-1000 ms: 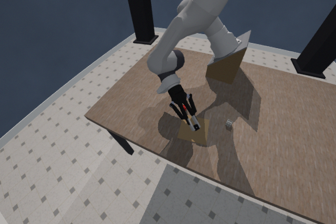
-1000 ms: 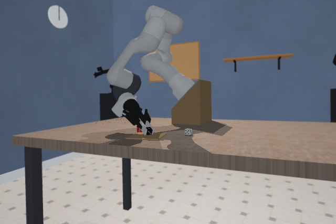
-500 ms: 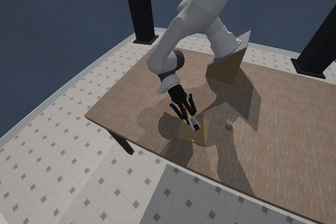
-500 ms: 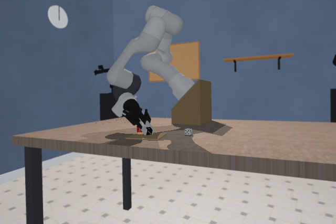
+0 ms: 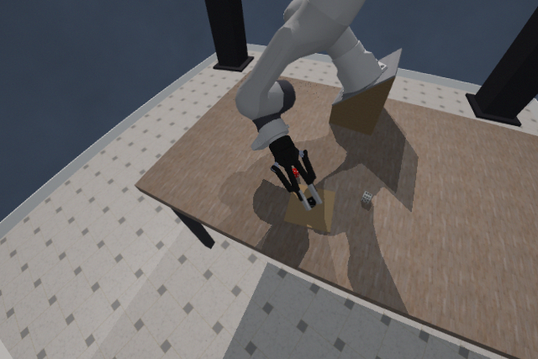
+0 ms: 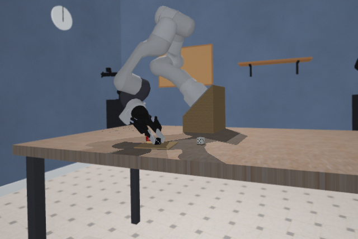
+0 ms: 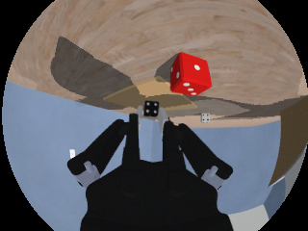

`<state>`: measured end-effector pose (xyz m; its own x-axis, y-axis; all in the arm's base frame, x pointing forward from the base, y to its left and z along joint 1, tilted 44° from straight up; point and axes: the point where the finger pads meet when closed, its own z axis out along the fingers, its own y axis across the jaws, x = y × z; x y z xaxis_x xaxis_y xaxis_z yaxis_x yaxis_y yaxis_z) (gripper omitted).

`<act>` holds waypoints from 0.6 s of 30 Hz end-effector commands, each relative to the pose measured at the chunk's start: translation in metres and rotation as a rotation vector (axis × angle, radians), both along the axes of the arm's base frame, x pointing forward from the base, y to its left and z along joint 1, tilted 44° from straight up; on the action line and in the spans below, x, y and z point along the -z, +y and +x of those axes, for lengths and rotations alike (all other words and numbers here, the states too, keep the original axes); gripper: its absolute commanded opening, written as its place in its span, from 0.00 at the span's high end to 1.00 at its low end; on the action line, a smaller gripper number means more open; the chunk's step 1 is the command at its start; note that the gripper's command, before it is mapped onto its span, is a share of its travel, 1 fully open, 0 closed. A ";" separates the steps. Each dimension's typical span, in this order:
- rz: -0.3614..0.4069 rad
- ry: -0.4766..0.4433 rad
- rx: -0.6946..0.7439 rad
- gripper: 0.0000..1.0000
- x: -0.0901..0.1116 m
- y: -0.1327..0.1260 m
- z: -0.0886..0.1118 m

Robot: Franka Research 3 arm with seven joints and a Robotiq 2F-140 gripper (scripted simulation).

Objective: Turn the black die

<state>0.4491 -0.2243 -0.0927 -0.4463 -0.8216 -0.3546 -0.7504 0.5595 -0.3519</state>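
The black die [image 5: 312, 201] rests on the tan mat [image 5: 309, 214] near its middle, between my fingertips. My gripper [image 5: 309, 199] reaches down at a slant and is slightly open, its fingers a little wider than the die. In the wrist view the black die [image 7: 152, 108] sits between the two pads of my gripper [image 7: 150, 113], showing several white pips. The red die [image 7: 191, 75] lies just beyond the mat [image 7: 150, 95] on the table. It also shows behind the fingers in the top view [image 5: 295, 172] and the exterior view [image 6: 147, 138]. Its pips are large enough to read in the wrist view.
A white die [image 5: 366, 199] lies on the table to the right of the mat. It also shows in the exterior view [image 6: 200, 140]. The arm's brown wedge base [image 5: 362, 107] stands at the back. The table's front edge runs close to the mat.
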 end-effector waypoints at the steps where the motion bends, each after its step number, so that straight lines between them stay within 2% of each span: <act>1: 0.000 -0.003 -0.003 0.78 0.000 0.000 0.001; 18: 0.000 -0.003 -0.003 0.75 0.000 0.000 0.001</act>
<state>0.4491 -0.2243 -0.0927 -0.4462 -0.8217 -0.3547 -0.7505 0.5594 -0.3519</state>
